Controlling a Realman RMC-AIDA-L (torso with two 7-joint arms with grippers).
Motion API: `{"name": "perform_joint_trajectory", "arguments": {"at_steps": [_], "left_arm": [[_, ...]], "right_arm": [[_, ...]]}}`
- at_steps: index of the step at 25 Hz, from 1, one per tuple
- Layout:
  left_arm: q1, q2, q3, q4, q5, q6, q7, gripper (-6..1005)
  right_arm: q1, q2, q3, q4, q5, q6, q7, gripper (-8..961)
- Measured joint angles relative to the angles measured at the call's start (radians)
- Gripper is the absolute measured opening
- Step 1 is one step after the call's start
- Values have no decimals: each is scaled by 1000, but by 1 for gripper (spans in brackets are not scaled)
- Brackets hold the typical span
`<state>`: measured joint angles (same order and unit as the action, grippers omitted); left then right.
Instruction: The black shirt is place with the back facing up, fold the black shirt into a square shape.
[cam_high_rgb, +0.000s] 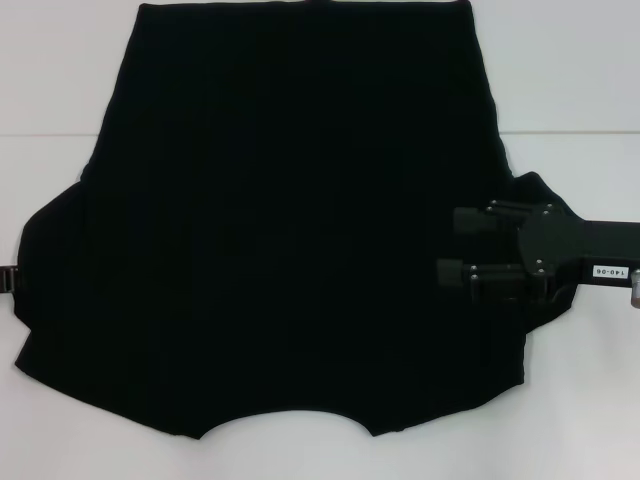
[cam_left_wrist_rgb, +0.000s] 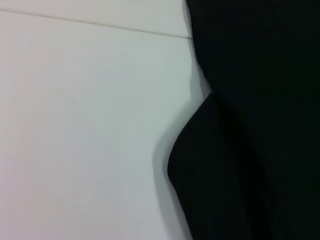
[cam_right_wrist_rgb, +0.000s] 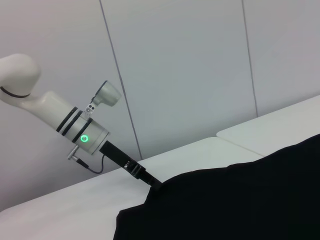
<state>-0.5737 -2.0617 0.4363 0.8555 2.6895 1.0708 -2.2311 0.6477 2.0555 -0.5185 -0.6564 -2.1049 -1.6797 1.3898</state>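
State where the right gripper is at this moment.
In the head view, the right gripper reaches in from the robot's right, over the black shirt at its right sleeve.

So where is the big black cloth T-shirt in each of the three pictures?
Head view: the big black cloth T-shirt fills the middle, spread flat on the white table.
Left wrist view: it covers one side of the picture, its sleeve bulging onto the table.
Right wrist view: it lies low in the foreground.
Shared landmark: the table's seam line, visible in all three views.

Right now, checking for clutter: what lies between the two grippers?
In the head view, only the black shirt spans from the left gripper to the right gripper.
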Motion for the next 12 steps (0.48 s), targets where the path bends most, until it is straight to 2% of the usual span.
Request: {"name": "perform_joint_trajectory", "arguments": {"at_steps": [12], "left_arm": [[11, 2, -57, 52, -6, -2, -19, -1]], "right_arm": [[0, 1, 0, 5, 13, 7, 0, 880]]}}
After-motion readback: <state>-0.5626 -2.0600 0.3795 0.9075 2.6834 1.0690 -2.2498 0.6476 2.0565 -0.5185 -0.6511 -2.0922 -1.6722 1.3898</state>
